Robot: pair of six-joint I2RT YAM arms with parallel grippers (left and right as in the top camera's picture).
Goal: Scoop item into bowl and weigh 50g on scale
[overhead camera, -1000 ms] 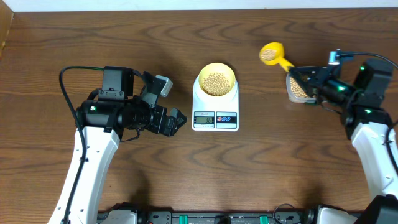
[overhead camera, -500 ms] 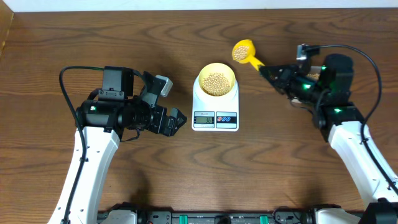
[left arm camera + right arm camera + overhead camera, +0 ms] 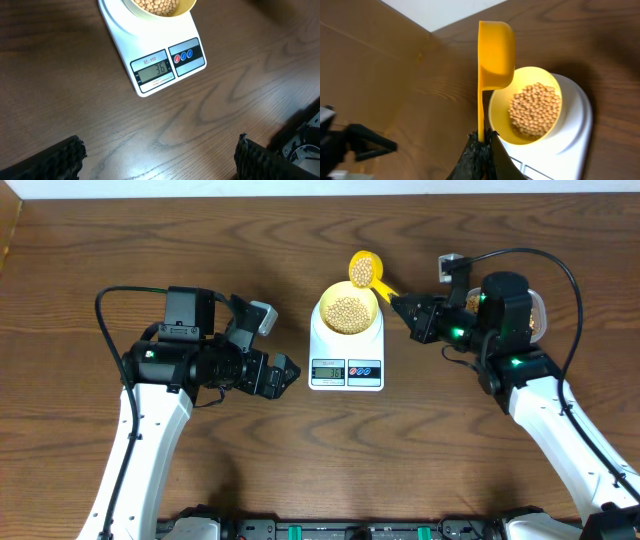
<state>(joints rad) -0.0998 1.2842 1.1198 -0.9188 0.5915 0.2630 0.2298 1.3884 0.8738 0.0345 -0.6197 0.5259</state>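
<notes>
The pale yellow bowl (image 3: 322, 308) stands on the white scale (image 3: 346, 365) and holds a heap of beige beans (image 3: 347, 313). In the left wrist view the scale (image 3: 120, 35) shows 36 on its display (image 3: 156, 71). My right gripper (image 3: 405, 307) is shut on the handle of a bright yellow scoop (image 3: 362, 268). The scoop's cup hangs just past the bowl's far right rim and seems to hold beans. The right wrist view shows the scoop (image 3: 496, 55) beside the bowl (image 3: 497, 115) and the beans (image 3: 535, 110), with the right gripper (image 3: 482, 136) clamped on the handle. My left gripper (image 3: 283, 373) stands open left of the scale, nothing between its fingers (image 3: 159, 150).
A clear plastic tub (image 3: 538, 312) sits behind my right arm at the far right, mostly hidden. The white wall edge runs along the table's back. Bare wood lies in front of the scale.
My right arm has carried the scoop leftward from the tub at the right to the bowl's rim. The left arm has not moved.
</notes>
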